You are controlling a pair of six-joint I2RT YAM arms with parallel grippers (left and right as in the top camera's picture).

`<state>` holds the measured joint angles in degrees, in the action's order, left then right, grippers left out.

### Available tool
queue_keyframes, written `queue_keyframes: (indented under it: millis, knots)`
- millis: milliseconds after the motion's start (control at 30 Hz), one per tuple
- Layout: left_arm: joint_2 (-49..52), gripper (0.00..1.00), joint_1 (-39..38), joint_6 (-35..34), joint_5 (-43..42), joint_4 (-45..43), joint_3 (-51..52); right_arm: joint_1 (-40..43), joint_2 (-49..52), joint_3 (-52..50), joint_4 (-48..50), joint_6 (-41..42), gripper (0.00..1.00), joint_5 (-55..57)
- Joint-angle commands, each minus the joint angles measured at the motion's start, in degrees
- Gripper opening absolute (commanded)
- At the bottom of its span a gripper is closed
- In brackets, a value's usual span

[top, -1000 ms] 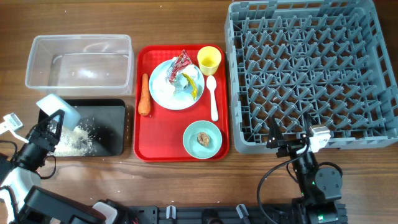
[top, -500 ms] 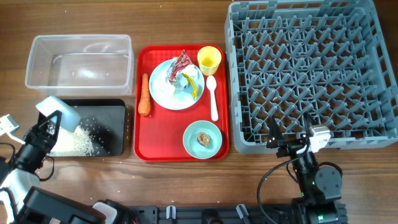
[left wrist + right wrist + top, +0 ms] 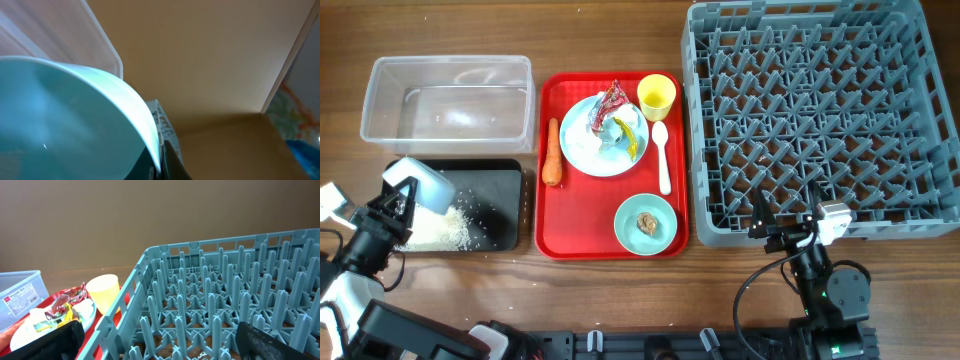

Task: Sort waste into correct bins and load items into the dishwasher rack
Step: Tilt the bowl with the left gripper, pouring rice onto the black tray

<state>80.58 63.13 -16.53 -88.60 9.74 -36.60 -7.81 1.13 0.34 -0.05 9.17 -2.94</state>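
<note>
Over the left end of the black tray [image 3: 500,172], the blue bowl [image 3: 420,182] hangs tipped on its side, its rim clamped in the left gripper [image 3: 404,200]. A second ago grains were scattering loosely below it; now the rice [image 3: 440,232] lies gathered in one white heap on the tray floor, and the bowl has stayed in about the same place. The left wrist view shows the bowl's inside [image 3: 65,115] looking clean (only part of it is in frame). I judge the tipping-out to be done, so this bowl is ready to go across to the rack [image 3: 820,110], which has nothing in it.

Just above the black tray, the clear tub [image 3: 448,62] holds no waste that I can see. On the red tray [image 3: 590,215] nothing has shifted: the carrot [image 3: 553,152] lies beside the plate [image 3: 582,150], the wrappers [image 3: 612,102] sit on it, the cup [image 3: 656,96] and spoon [image 3: 662,160] are to its right, and the green bowl [image 3: 665,212] has the brown lump [image 3: 646,222] inside. The right gripper [image 3: 788,215] waits at the rack's near edge, unmoved, fingers spread wide on nothing. Most of the sorting remains.
</note>
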Motion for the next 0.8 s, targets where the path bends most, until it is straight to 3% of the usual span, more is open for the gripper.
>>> queue_keyframes:
  millis: [0,33,100,233,500,700,767]
  knots:
    - [0.02,0.04,0.52,-5.99,-0.79,-1.70,0.39,-0.04,-0.11,-0.04,0.17,-0.09,1.00,0.35]
    - [0.02,0.04,0.52,-5.66,1.86,-3.10,0.39,-0.04,-0.11,-0.04,0.17,-0.09,0.99,0.33]
    - [0.02,0.04,0.50,-8.17,-0.74,-1.36,0.39,-0.04,-0.11,-0.04,0.17,-0.11,1.00,0.33]
    - [0.02,0.04,0.52,-4.31,3.15,-2.38,0.39,-0.04,-0.11,-0.04,0.17,-0.07,1.00,0.33]
    - [0.00,0.04,0.46,-3.15,0.59,-1.88,0.39,-0.04,-0.11,-0.04,0.17,-0.11,0.99,0.33]
    - [0.00,0.04,0.04,-3.69,0.72,-6.95,0.37,-0.04,-0.11,-0.04,0.17,-0.09,1.00,0.33]
    - [0.00,0.04,-0.96,-6.80,1.99,-8.85,0.33,-0.04,-0.11,-0.04,0.17,-0.09,1.00,0.33]
